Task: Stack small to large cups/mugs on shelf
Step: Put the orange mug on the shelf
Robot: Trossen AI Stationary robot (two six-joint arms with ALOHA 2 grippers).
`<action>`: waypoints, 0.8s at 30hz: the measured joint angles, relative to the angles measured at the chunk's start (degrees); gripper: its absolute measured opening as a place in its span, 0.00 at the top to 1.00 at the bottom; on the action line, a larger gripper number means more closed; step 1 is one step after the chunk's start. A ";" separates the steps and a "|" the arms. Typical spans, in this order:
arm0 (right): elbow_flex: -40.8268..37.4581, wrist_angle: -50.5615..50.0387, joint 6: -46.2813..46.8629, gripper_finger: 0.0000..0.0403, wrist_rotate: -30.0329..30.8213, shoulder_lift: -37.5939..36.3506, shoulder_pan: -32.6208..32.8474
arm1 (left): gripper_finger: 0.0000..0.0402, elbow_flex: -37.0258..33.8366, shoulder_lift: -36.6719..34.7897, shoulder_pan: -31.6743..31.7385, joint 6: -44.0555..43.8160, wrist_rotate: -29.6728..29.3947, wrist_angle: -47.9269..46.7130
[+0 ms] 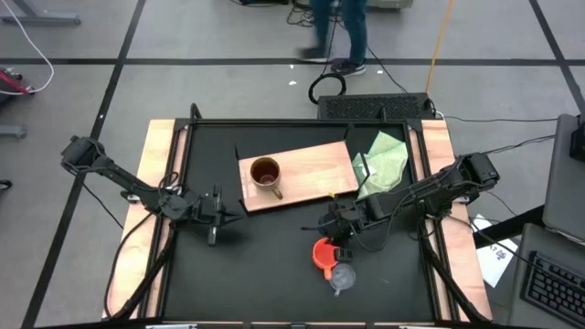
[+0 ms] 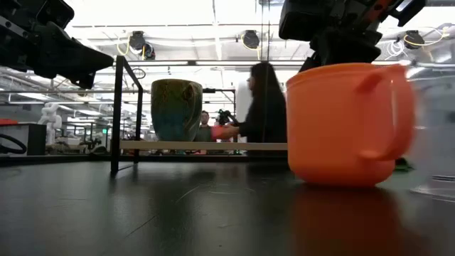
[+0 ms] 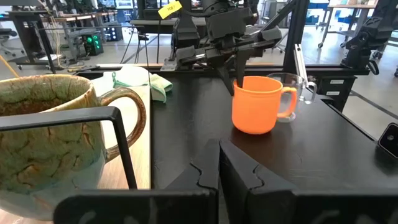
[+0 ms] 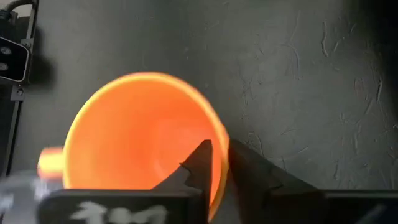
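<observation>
Right pincer (image 4: 214,163) astride orange cup (image 4: 140,134) rim — mug (image 1: 265,174) on shelf (image 1: 315,163)

black table (image 1: 274,265): shelf (image 1: 311,164), green cloth (image 1: 384,164), orange cup (image 1: 324,254), clear cup (image 1: 342,277) | shelf: brown-gold mug (image 1: 265,174)

clear cup (image 2: 437,135) blurred, cut off at edge, brown-gold mug (image 3: 43,143) cropped

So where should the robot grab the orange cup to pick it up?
Best by the rim, coming straight down from above. The orange cup stands upright with its mouth open, so one finger can go inside and one outside the wall. The right gripper already straddles the rim that way, on the side away from the handle and the clear cup.
</observation>
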 joint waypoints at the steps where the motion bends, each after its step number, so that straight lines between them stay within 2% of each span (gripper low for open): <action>1: 0.00 0.29 -0.36 0.92 0.00 0.00 0.00 | 0.98 0.00 0.00 0.01 -0.02 0.00 0.00; 4: 0.00 1.03 -1.44 0.98 0.06 0.00 -0.03 | 0.98 0.00 0.00 0.00 -0.04 0.00 0.00; 15: 1.83 1.61 -3.82 0.99 0.10 0.01 -1.60 | 0.98 0.00 0.00 0.00 -0.15 0.00 -0.20; 24: 10.63 -8.03 -10.02 1.00 -0.09 0.00 -4.58 | 0.98 0.00 0.00 0.00 -0.06 1.33 -0.20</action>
